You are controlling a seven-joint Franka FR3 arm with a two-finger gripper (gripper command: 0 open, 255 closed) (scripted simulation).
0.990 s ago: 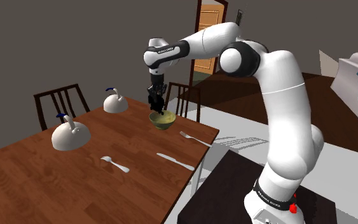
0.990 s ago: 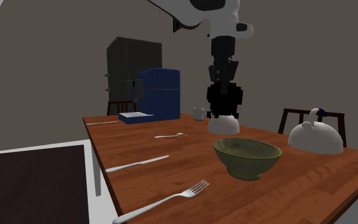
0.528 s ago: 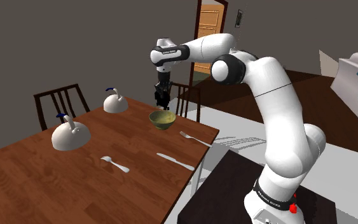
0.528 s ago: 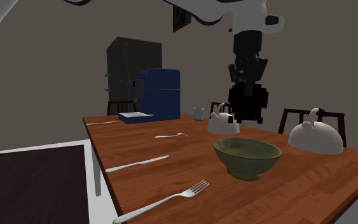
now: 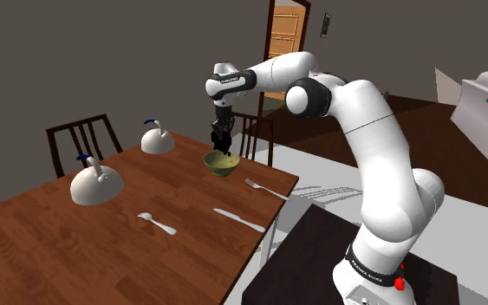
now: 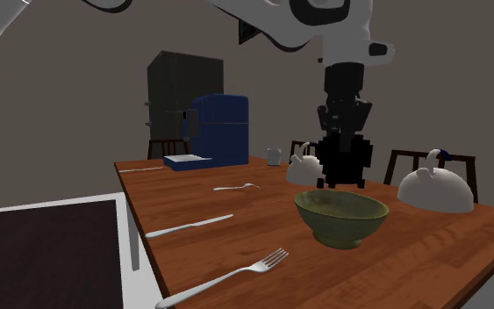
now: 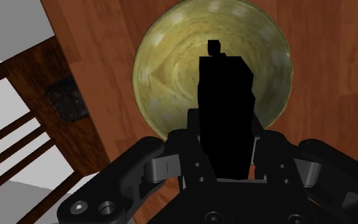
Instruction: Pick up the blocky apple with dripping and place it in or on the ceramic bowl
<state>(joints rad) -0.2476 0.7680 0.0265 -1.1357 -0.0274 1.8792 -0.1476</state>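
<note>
Gripper (image 5: 221, 139) is gripping the black apple (image 6: 341, 160) over the bowl (image 6: 341, 219).
The fingers are clamping the blocky apple from both sides and hanging it just above the greenish bowl's rim, apart from it. In the wrist view the apple (image 7: 225, 108) is lining up over the bowl's (image 7: 165, 63) middle. The bowl is sitting on the wooden table (image 6: 262, 206), near a fork (image 6: 227, 279).

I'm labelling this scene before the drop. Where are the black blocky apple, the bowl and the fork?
blocky apple (image 7: 225, 108): wrist view, middle of its black body.
bowl (image 6: 341, 226): second exterior view, its outer wall.
fork (image 6: 211, 283): second exterior view, its handle.
</note>
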